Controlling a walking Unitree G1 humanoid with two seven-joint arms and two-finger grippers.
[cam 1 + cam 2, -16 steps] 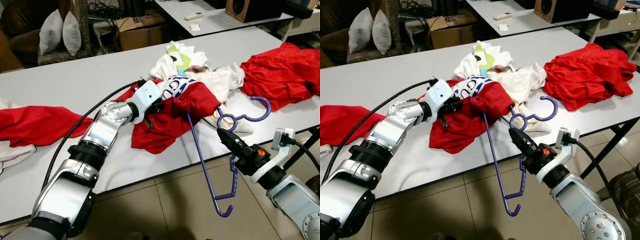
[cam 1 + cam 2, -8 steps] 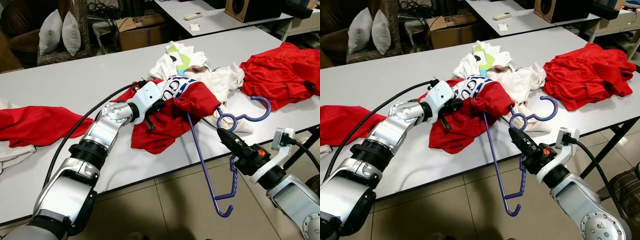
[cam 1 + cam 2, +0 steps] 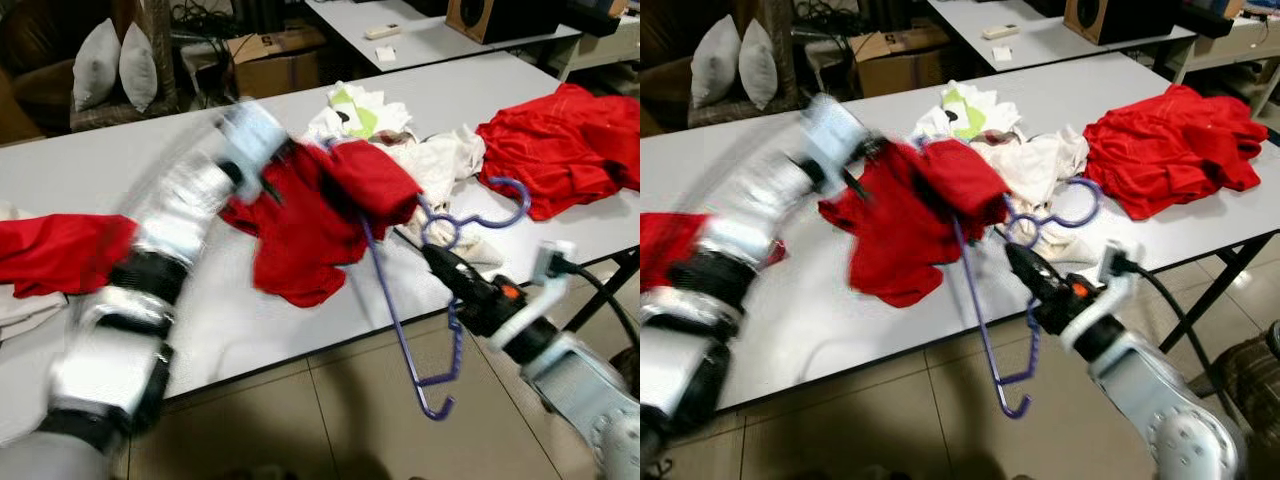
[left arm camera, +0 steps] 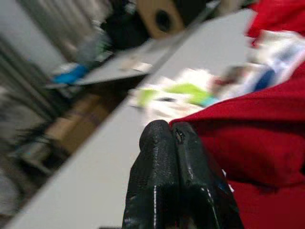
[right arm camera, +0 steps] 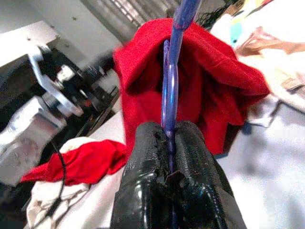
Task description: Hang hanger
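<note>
A red shirt (image 3: 310,215) hangs above the grey table (image 3: 200,320), partly draped over one end of a purple hanger (image 5: 170,90). My left gripper (image 3: 262,178) is blurred by motion above the table and is shut on the shirt's upper edge; in the left wrist view its fingers (image 4: 157,157) are pressed together against red cloth. My right gripper (image 3: 442,264), in front of the table's near edge, is shut on the hanger (image 3: 394,312). The hanger's hook curls over white clothes and its long side slants down past the table edge.
A pile of white clothes (image 3: 440,160) lies behind the hanger. More red clothes (image 3: 560,140) lie at the table's right end and a red cloth (image 3: 60,250) at the left. A second table (image 3: 440,35), a cardboard box (image 3: 275,60) and pillows (image 3: 115,65) stand behind.
My left arm has swung up and back, lifting the red shirt off the table. The right gripper and hanger shifted slightly left.
</note>
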